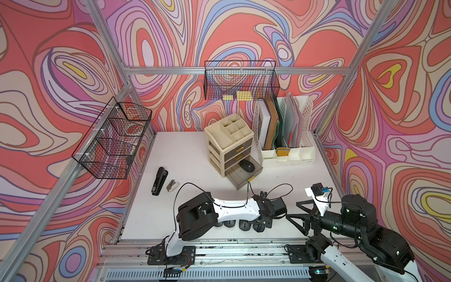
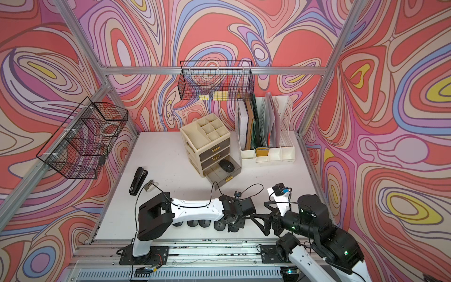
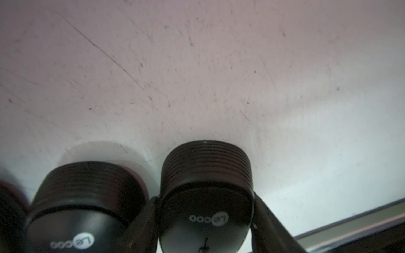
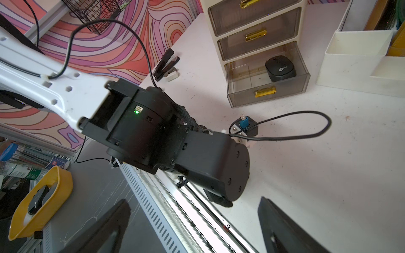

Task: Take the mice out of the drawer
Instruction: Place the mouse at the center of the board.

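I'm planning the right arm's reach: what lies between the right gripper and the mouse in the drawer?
In both top views: mostly bare table, a black cable loop crossing it, then the front wall of the drawer.

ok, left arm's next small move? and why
Probably open the left end effector fully and lift clear: the gripped mouse already looks set on the table beside a neighbouring mouse in the front row. The last mouse lies in the drawer, to be fetched next.

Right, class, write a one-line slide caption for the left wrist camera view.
Left gripper clasps a black mouse resting on the white table, close beside a second mouse.
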Robot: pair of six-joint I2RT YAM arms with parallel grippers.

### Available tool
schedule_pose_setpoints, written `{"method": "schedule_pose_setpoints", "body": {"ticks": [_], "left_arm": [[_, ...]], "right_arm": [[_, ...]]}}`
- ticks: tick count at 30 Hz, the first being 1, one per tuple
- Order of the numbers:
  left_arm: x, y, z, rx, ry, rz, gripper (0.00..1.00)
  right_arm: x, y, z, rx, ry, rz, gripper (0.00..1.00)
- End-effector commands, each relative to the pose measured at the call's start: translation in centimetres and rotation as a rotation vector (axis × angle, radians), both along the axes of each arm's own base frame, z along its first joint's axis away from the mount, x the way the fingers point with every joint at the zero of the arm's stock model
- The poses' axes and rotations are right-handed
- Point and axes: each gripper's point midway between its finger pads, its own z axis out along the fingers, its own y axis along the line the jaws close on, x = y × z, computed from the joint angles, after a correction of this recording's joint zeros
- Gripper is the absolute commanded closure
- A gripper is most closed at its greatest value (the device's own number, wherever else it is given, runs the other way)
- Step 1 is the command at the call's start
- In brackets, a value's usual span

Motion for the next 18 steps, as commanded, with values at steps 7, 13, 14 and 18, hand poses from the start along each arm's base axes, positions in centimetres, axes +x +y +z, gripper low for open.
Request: {"method": "schedule_pose_setpoints", "body": {"ticks": [7, 13, 14, 18], "left_arm": [[1.3, -0.7, 1.3, 0.004, -0.048, -0.038, 0.27], [1.7, -1.1, 3.1, -0.017, -0.079, -0.071, 0.2], [1.9, -1.1, 3.7, -0.024, -0.094, -0.079, 0.19], [3.3, -1.3, 7.4, -0.079, -0.173, -0.142, 0.17]], "right_arm": [[0.0, -0.3, -0.1, -0.004, -0.004, -0.016, 0.04], [0.5, -0.5, 0.0, -0.01, -0.003, -0.042, 0.04], [0.6, -0.6, 0.2, -0.01, -0.008, -0.055, 0.04], [1.9, -1.5, 2.2, 0.045, -0.084, -0.155, 0.04]]}}
